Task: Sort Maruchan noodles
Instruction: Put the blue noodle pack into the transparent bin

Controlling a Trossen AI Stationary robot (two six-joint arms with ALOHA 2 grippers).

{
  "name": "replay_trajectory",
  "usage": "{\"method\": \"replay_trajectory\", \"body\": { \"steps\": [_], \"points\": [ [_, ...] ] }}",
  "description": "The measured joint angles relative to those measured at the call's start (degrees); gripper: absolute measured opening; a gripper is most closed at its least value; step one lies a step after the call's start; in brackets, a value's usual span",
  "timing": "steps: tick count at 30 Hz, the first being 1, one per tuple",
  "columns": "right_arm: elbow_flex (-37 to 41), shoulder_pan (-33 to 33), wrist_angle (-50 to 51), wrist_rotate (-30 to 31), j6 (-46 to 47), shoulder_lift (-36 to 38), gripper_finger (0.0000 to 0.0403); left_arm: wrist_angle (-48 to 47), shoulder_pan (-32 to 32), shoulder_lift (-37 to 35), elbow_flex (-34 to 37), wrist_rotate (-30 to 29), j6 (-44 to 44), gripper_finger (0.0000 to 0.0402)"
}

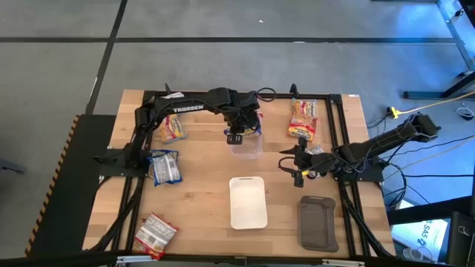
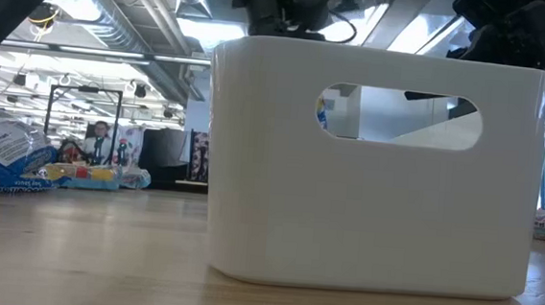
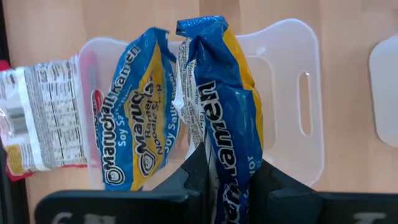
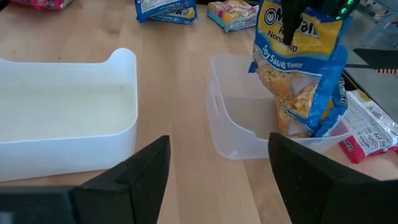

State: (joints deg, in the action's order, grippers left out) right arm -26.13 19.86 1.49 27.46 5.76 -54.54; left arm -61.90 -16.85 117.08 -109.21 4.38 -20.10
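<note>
**Blue packet held over the clear bin**

The left gripper sits at 12 o'clock on the table, above a clear bin. Its fingers pinch the edge of a blue-yellow packet, which hangs down into the bin. A second blue-yellow packet stands in the bin beside it, leaning on the wall. In the right wrist view only one blue packet shows clearly, with its lower end at the bin floor.

The right gripper waits at about 3 o'clock, jaws spread and holding nothing, pointed toward the bin.

Other packets lie about the table: an orange-yellow pile at 1 o'clock, an orange one at 10 o'clock, a blue one at 9 o'clock, a silver-red one at 7 o'clock, and one with its label side up just beside the bin. A white tray sits near the centre, toward 6 o'clock, and a grey tray at 5 o'clock.

These packets look light, with crinkly, slick film around a brittle noodle block. The film creases and sags in the grip, so a packet swings when lifted by one end. Hard squeezing over the middle would likely crack the noodles. The safer hold is the flat sealed seam or a short edge, where the film is doubled and there is no noodle under the fingers. A packet lying flat gives little to catch, so an edge or a raised corner is the best bet.
</note>
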Motion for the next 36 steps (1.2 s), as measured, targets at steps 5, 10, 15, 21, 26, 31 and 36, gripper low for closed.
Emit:
{"method": "replay_trajectory", "body": {
  "steps": [5,10,15,21,26,31,36],
  "points": [
    [0.0,-0.01,-0.15,0.04,0.01,-0.04,0.0248,2.62,-0.39,0.0,2.56,-0.02,-0.03,0.0046],
    [0.0,0.0,-0.13,0.05,0.11,-0.07,0.0248,2.76,-0.68,0.0,4.71,-0.42,-0.04,0.0046],
    [0.0,-0.01,-0.15,0.15,0.11,-0.07,0.0248,3.8,-1.28,0.11,6.25,-0.46,-0.91,0.0046],
    [0.0,-0.01,-0.13,0.17,0.3,-0.09,0.0248,4.09,-1.41,3.84,6.23,-0.02,-2.07,0.0046],
    [0.0,-0.02,-0.17,0.13,0.33,-0.09,0.0248,2.82,-1.3,5.29,6.01,0.56,-3.76,0.0046],
    [0.0,0.0,-0.13,0.07,0.35,-0.11,0.0248,4.73,-0.73,4.79,6.16,-2.73,-5.39,0.0046],
    [-0.02,-0.02,-0.29,0.03,0.35,-0.55,0.0248,3.87,-0.26,5.05,3.63,-8.32,-8.37,0.006]
  ]
}}
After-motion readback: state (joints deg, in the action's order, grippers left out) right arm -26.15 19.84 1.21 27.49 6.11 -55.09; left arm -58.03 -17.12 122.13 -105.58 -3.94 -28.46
